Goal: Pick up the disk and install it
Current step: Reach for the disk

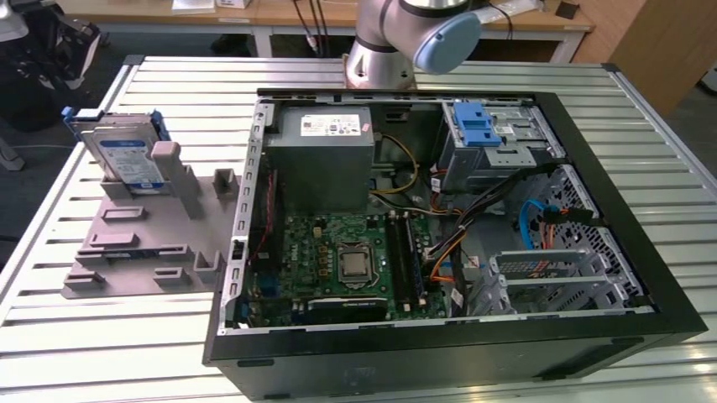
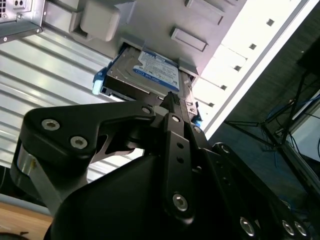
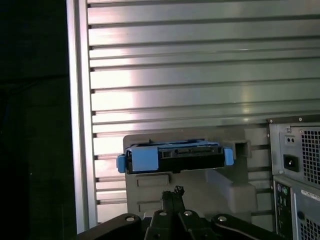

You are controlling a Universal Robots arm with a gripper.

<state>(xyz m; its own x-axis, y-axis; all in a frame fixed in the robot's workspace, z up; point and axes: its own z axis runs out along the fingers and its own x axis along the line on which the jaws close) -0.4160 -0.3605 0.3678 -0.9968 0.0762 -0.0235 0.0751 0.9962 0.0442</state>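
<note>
The gripper (image 3: 173, 192) has its two black fingers pressed together, tip to tip as far as the wrist views let me judge, and it holds nothing. It hangs apart from the disk (image 3: 172, 155), with open air between them.

A grey plastic fixture (image 1: 146, 243) lies on the slatted metal table (image 1: 112, 353) along the edge at the exterior view's left, just beside the open black computer case (image 1: 627, 218). The case holds a grey power-supply box (image 1: 325, 138), a green motherboard (image 1: 348, 260), loose cables, and a blue latch (image 1: 476, 126) on a silver cage at its far side.

The disk stands on edge in a slot at the fixture's far end, near the table's far corner. It has a silver body and a white-and-blue label, and is framed by a blue carrier.
</note>
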